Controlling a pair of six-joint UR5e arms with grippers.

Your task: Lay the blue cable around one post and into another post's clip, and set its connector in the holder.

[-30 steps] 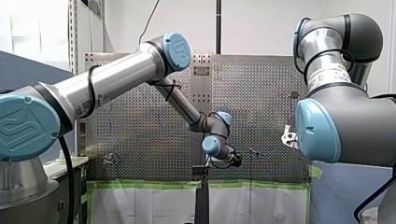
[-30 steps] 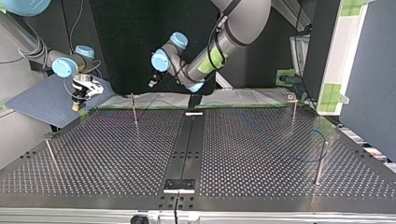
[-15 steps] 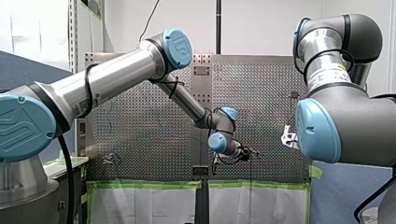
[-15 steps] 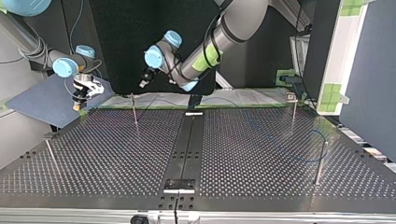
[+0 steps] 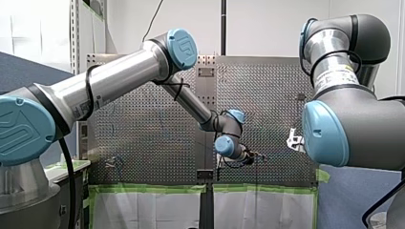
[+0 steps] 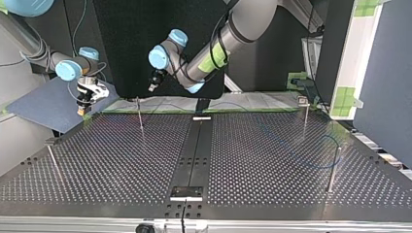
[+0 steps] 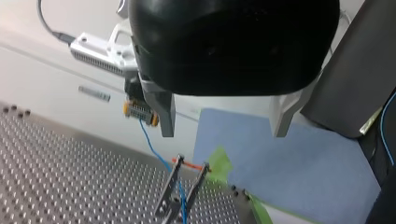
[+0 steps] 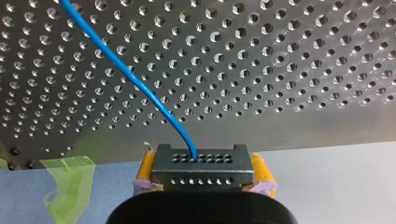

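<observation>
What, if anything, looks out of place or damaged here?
Nothing stands out. The connector sits square between my right gripper's yellow pads, the blue cable leaves it without kinks, and my left gripper is open and empty.

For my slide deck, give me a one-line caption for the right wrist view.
My right gripper clamps the dark connector, its blue cable trailing out over the perforated table.

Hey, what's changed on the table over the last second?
My left gripper swung a little toward the top view's left, closer to the post; it is open and holds nothing. My right gripper stayed where it was, shut on the connector, and the blue cable has not shifted.
</observation>
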